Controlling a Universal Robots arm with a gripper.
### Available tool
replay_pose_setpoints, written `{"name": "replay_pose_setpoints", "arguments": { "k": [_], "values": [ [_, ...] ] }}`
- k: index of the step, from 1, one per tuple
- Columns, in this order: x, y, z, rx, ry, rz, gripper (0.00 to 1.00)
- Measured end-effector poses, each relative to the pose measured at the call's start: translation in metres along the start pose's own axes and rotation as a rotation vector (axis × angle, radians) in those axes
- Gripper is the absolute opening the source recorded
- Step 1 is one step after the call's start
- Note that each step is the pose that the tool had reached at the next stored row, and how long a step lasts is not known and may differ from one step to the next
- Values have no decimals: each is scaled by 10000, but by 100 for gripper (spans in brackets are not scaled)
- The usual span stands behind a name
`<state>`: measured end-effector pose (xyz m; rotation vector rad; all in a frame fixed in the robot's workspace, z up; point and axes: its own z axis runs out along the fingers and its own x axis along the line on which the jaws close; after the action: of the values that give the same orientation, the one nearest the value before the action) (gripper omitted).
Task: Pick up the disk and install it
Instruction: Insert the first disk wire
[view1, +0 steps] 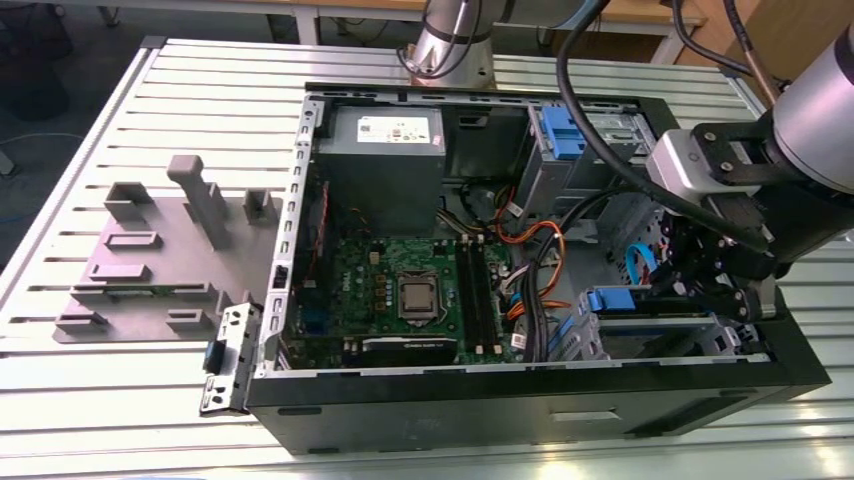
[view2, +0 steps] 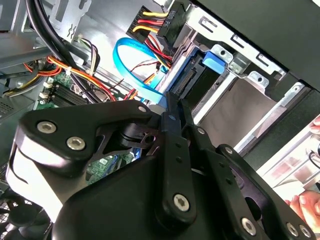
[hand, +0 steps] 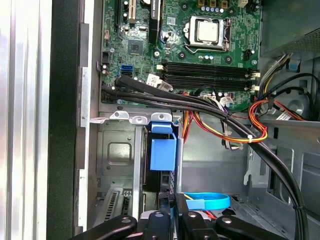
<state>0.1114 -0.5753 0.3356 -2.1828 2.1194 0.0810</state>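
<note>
Where the disk (hand: 162, 150) sits bayed, the tool (hand: 167, 220) adjoins.

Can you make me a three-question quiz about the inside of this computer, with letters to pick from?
1. Where does the disk sit?
A. in the metal bay by the case wall
B. on the grey rack outside
C. on the processor

2. What colour is the flat looped cable near the hand?
A. green
B. blue
C. white

3. The case is:
A. closed
B. open on its side
C. upright

Answers: 1 A, its blue bracket stands in the bay; 2 B, a blue ribbon loop shows; 3 B, the motherboard lies uncovered.
</note>
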Motion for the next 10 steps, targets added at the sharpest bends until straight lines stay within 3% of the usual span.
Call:
{"name": "replay_pose_setpoints", "arguments": {
  "k": [10],
  "values": [
    [3,1,24,0,-2,0,16]
  ]
}}
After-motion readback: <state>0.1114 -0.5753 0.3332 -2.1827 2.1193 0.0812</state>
